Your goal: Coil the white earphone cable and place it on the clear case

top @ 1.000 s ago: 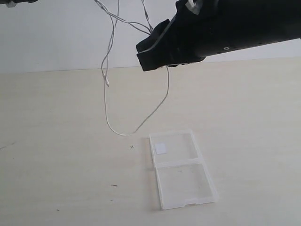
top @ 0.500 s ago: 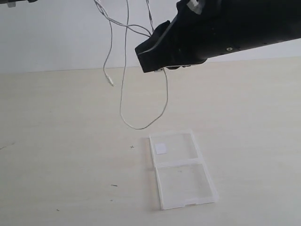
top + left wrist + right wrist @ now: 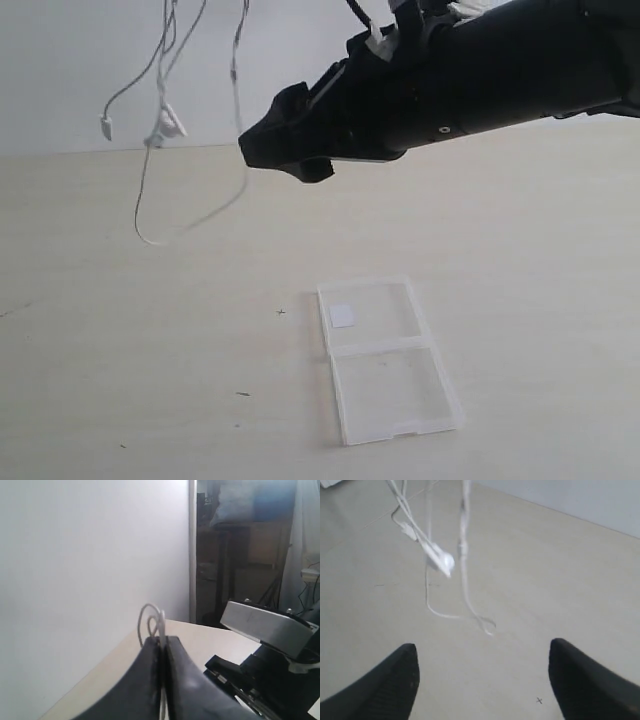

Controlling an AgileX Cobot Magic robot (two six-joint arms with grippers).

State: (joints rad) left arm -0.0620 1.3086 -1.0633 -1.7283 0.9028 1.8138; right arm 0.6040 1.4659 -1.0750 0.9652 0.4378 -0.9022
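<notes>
The white earphone cable (image 3: 150, 190) dangles in loose loops from above the frame's top left, its earbuds (image 3: 168, 124) in the air over the table. My left gripper (image 3: 163, 642) is shut on the cable, and small loops (image 3: 151, 621) stick out past its tips; it is out of the exterior view. My right gripper (image 3: 483, 646) is open with nothing between its fingers, and the cable (image 3: 464, 555) hangs free beyond it. In the exterior view the right gripper (image 3: 272, 150) sits high, right of the cable. The clear case (image 3: 388, 362) lies open and flat on the table, with a white sticker (image 3: 342, 316) on its far half.
The light wooden table (image 3: 120, 350) carries a few tiny dark marks (image 3: 281, 311). A white wall (image 3: 60, 70) stands behind it. The black right arm (image 3: 480, 80) spans the upper right, above the case.
My right gripper has opened and let go of the cable, and the arm shifted left. The cable has swung left, away from the case. The left gripper stays shut.
</notes>
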